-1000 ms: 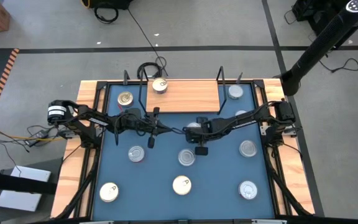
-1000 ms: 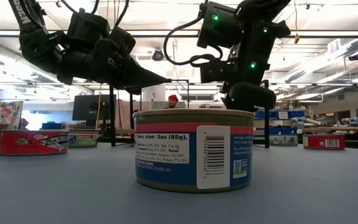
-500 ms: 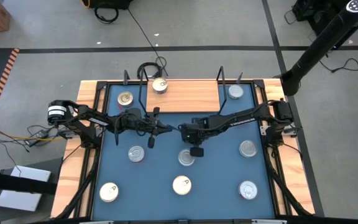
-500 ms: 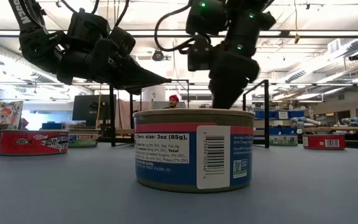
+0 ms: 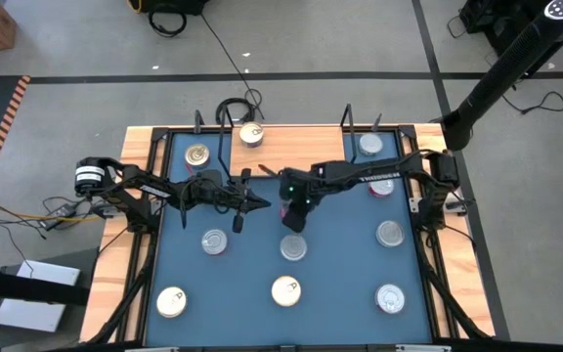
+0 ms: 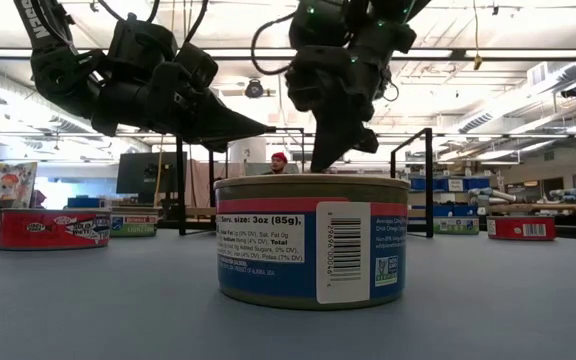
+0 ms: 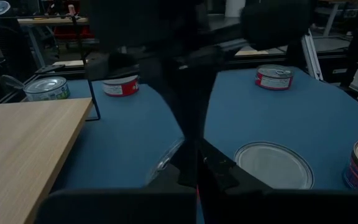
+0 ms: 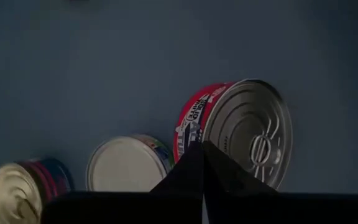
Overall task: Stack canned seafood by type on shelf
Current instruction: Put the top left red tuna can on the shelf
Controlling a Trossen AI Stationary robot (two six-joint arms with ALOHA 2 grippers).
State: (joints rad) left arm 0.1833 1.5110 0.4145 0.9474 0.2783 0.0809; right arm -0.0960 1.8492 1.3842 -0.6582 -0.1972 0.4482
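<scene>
The light-wood shelf (image 5: pixel 296 152) lies at the table's far edge with one tin (image 5: pixel 251 134) standing on it. Several other tins stand on the blue table, among them a silver-topped one (image 5: pixel 294 246) and a red-sided one (image 5: pixel 379 184). My right gripper (image 5: pixel 291 213) is shut and points down at mid-table, its tip beside a red-sided, silver-lidded tin (image 8: pixel 241 127). In the low view the right gripper (image 6: pixel 323 165) shows behind the nearest tin (image 6: pixel 311 240). My left gripper (image 5: pixel 258 202) is shut and empty, level above the table, just left of the right one. My right gripper's shut fingertips (image 8: pixel 194 158) stand against the red side (image 8: pixel 194 118) of the silver-lidded tin, coming from above and pointing down. I cannot tell whether they touch it. The tin is tipped up at a slant.
A gold-topped tin (image 5: pixel 196 154) and a silver one (image 5: pixel 369 145) stand on the table at either end of the shelf. More tins (image 5: pixel 171 301) (image 5: pixel 286 289) (image 5: pixel 390 298) stand along the near edge. Black wire frames (image 5: pixel 231 117) rise at the shelf's ends. A person (image 6: pixel 279 160) shows far behind.
My right gripper has gone toward the table's left edge and tipped so that its shut fingers point down, uncovering the red-sided tin near the shelf's right end.
</scene>
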